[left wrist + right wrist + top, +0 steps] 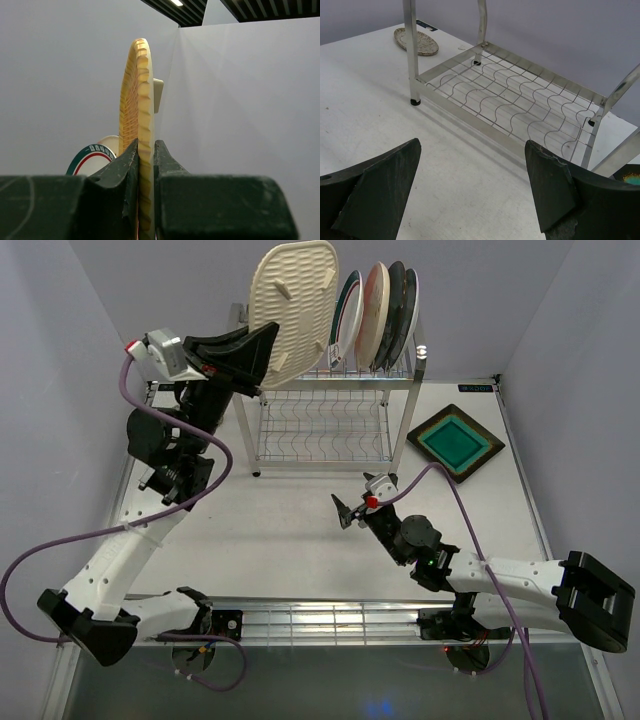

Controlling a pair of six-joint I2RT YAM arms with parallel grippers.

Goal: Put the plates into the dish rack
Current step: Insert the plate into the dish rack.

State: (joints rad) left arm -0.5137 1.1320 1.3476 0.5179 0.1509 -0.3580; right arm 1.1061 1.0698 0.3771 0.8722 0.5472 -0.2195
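Step in hand: racking the yellow woven square plate [295,300]. I judge it is being brought to the top tier of the dish rack [322,430] and is not yet seated.
Left jaws: clamped tight on the lower edge of that plate, one finger on each face, as the left wrist view shows. The plate stands upright on its edge.
Yellow plate's place: over the left end of the rack's top tier, just left of the green-rimmed white plate [346,308]. Whether its bottom edge touches the wires cannot be told.
Already racked: the green-rimmed plate, a pink-cream plate [373,302] and two darker plates [397,302] stand on edge together along the right half of the top tier.
Right jaws: spread wide and holding nothing, low over the desk [290,545] in front of the rack, facing its lower tier.
Outside the rack: a brown square plate with teal centre [456,442] lies flat on the desk just right of the rack. A small silver-grey round plate [416,41] lies off the rack's left side and shows only in the right wrist view.
Lower tier: bare wire, with no plate seen on it.
Progress: more than half by my count, with four racked, one in hand and two waiting.
Next move calls for: turning the plate in line with the racked ones and lowering it so its edge drops between two wires left of the green-rimmed plate, then opening only once the wires carry it.
Risk: this broad plate could lean onto its neighbour.
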